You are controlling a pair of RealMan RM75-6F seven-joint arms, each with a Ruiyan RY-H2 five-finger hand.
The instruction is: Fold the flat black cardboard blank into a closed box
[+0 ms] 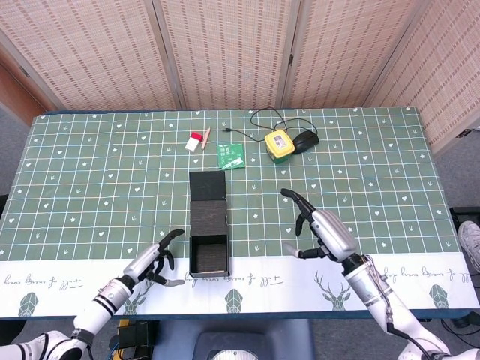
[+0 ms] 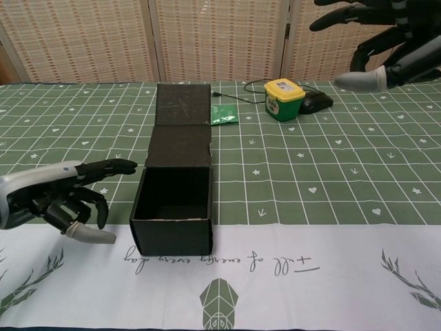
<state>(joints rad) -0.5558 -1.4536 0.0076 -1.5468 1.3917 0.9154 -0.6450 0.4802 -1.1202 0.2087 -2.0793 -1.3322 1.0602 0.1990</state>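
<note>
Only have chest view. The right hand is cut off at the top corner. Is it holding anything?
Observer: No. Head view shows the whole right hand. It is empty with fingers spread, out to the right of the black box and not touching it.
Operator: Anything behind the open lid that I can't see?
Observer: Yes. A small red and white item lies on the far part of the table with a thin stick beside it. Both are just left of the green packet.
</note>
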